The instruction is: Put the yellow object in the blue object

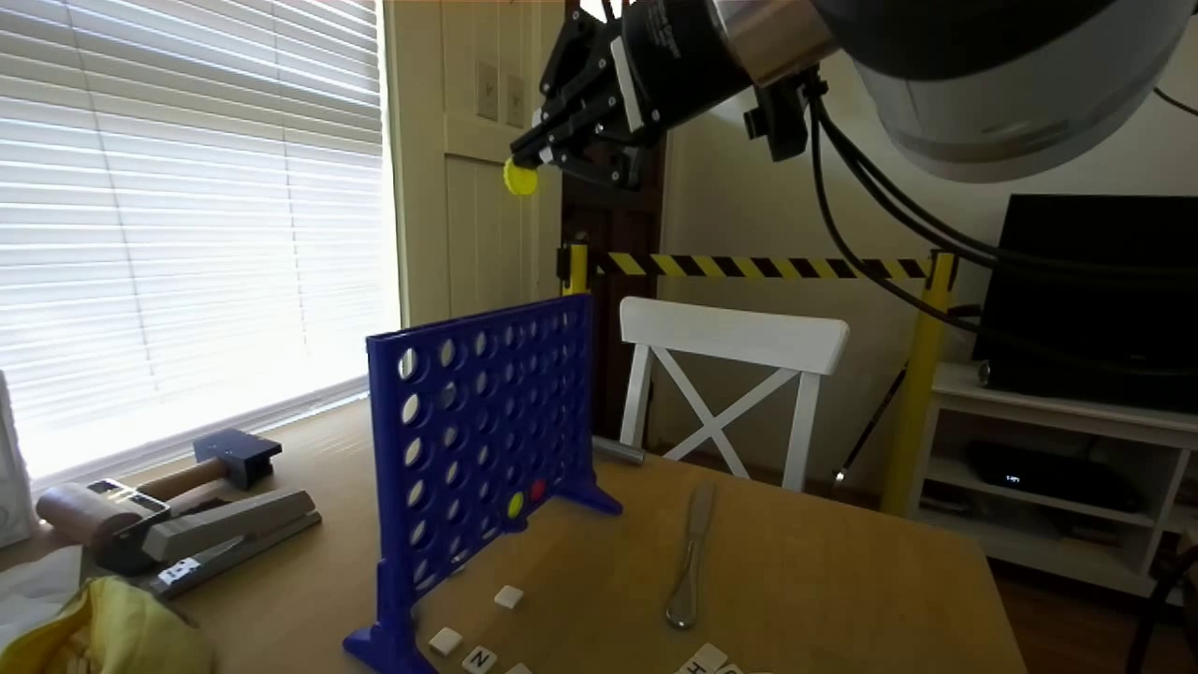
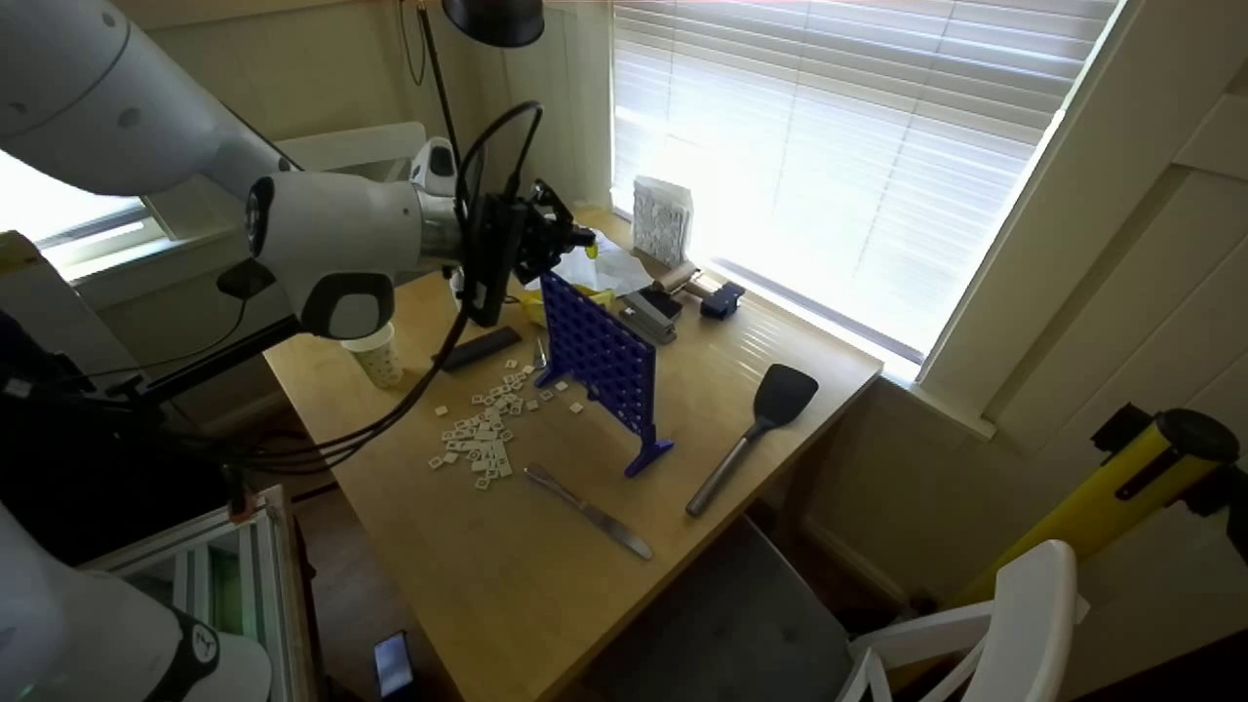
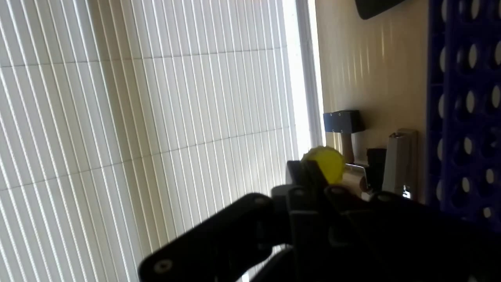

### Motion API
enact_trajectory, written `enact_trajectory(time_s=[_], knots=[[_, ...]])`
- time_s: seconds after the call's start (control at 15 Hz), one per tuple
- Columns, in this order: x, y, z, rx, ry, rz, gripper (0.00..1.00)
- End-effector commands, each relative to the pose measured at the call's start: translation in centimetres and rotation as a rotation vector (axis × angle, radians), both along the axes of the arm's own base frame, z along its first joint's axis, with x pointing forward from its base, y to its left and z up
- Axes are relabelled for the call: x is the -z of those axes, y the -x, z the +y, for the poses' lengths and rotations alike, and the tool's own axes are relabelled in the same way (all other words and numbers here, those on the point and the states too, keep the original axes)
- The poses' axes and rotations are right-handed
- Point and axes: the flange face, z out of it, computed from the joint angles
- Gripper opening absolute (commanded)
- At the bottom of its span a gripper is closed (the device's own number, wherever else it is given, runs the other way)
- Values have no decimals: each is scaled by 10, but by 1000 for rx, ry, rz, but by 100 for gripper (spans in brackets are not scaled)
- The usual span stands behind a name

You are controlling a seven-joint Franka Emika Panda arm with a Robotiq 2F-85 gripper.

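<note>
The yellow disc [image 1: 520, 177] is held at the fingertips of my gripper [image 1: 530, 150], high above the table. It sticks out past the tips, and also shows in an exterior view [image 2: 592, 251] and in the wrist view [image 3: 332, 164]. The gripper is shut on it; the fingers hide part of the disc. The blue grid [image 1: 466, 417] stands upright on its side feet on the table, lower than the gripper and apart from it. A yellow and a red spot show in its low holes. It also shows in an exterior view [image 2: 603, 353] and at the right of the wrist view [image 3: 451, 117].
A stapler [image 1: 234, 538], a mallet [image 1: 187, 479] and a yellow bag [image 1: 126, 632] lie beside the grid near the window. A knife [image 1: 693, 552], a spatula [image 2: 780, 395], several letter tiles [image 2: 487, 429] and a cup [image 2: 375, 356] are also on the table.
</note>
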Motion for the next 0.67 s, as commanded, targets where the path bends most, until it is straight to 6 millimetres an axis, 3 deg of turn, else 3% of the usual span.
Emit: enact_trajectory(time_s=[0.0,0.6], knots=[[14,-7,-4,-35,-31,-58,1],[55,-15,-24,-39,-55,-34,1]])
